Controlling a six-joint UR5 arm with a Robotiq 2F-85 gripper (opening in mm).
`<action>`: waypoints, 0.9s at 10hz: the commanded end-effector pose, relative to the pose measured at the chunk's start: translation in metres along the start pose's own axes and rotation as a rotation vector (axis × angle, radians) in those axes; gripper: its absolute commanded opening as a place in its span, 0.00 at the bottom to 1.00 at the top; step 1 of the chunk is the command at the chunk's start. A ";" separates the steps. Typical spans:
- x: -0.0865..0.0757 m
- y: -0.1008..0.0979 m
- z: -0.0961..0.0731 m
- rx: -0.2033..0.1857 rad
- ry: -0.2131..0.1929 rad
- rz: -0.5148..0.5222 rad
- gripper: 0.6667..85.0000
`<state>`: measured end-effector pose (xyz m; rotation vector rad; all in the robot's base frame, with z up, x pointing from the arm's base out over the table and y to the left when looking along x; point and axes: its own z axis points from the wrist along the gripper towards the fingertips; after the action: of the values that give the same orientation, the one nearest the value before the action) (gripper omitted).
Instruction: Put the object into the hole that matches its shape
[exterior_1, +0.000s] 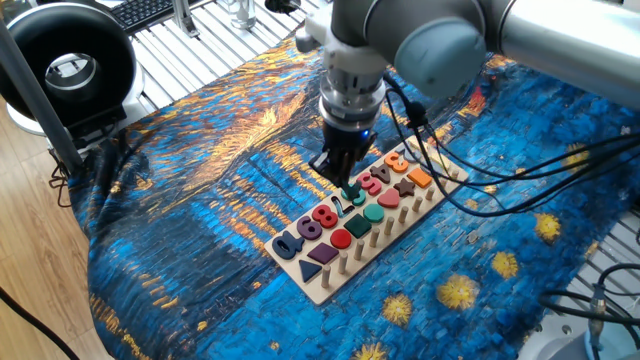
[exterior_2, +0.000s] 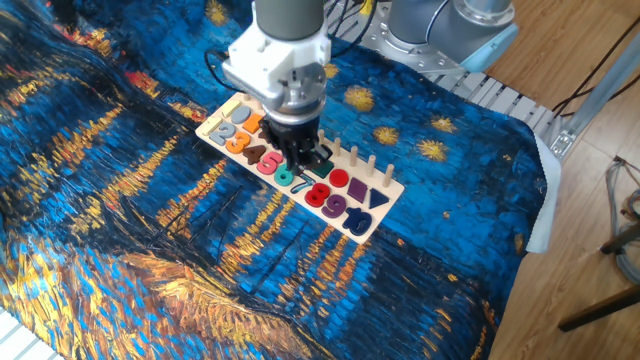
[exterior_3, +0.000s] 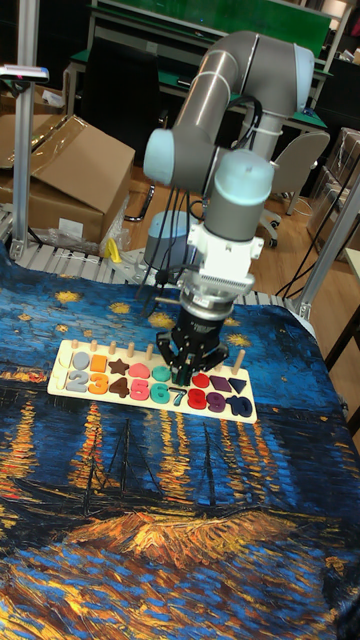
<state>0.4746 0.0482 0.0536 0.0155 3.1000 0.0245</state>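
Nearest in the tall fixed view is the blue and gold cloth, and past it the board lies long across it with its row of coloured numbers on the near edge and shapes and pegs behind.

My claw points straight down over the middle of the board, wrist upright, the arm rising behind it and bending over toward the base at the back. In the other fixed view the claw stands low over the number row, between the teal number and the red one.

The fingers are drawn close together, but I cannot tell whether they grip anything; their tips hide what is under them.

The piece shows in one fixed view as a dark green shape at my fingertips. Whether it sits flat in the hole I cannot tell. The hole itself is between the red 8 and the teal number.

Behind the board are cables and a metal rail.
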 end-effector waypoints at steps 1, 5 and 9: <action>-0.005 -0.002 0.019 0.000 -0.015 0.026 0.01; -0.014 -0.004 0.023 0.015 -0.044 0.092 0.01; -0.015 0.011 0.019 -0.013 -0.035 0.181 0.01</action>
<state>0.4878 0.0505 0.0330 0.2065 3.0602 0.0128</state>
